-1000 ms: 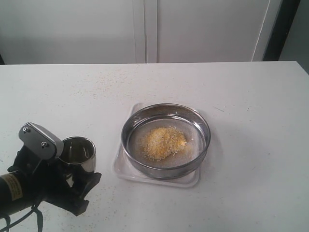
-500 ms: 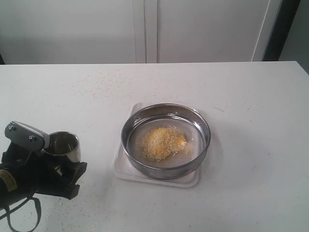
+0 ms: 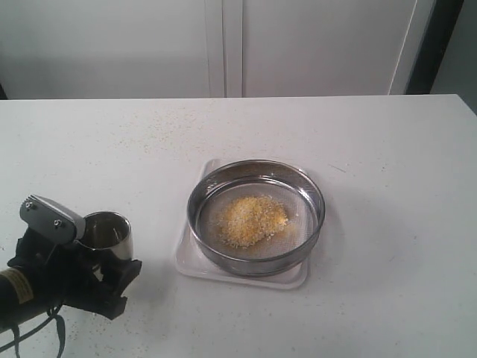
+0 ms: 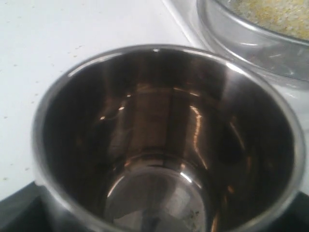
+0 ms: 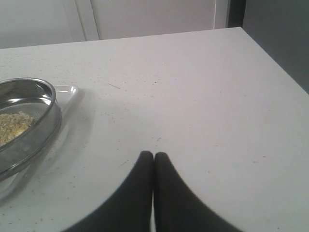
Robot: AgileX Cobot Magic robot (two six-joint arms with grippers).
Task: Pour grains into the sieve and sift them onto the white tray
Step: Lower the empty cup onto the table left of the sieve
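Observation:
The sieve (image 3: 224,257) rests on the white tray (image 3: 297,280) mid-table, with a yellow heap of grains (image 3: 252,219) on its mesh. At the front left my left gripper (image 3: 104,262) is shut on a small steel cup (image 3: 106,233), held upright and close to the table. In the left wrist view the cup (image 4: 164,145) fills the frame and is empty, with the sieve (image 4: 251,36) and grains (image 4: 285,12) just beyond it. My right gripper (image 5: 154,155) is shut on nothing over bare table, to the right of the sieve (image 5: 29,130) and the tray (image 5: 67,90).
Stray grains speckle the white tabletop (image 3: 149,134) left of and behind the tray. White cabinet doors (image 3: 223,45) stand behind the table's far edge. The table's right edge (image 5: 275,58) lies well away from my right gripper.
My left gripper carried the cup leftward away from the sieve, then came back slightly to the right and lower, with the cup now more upright. Sieve, tray and grains are unmoved.

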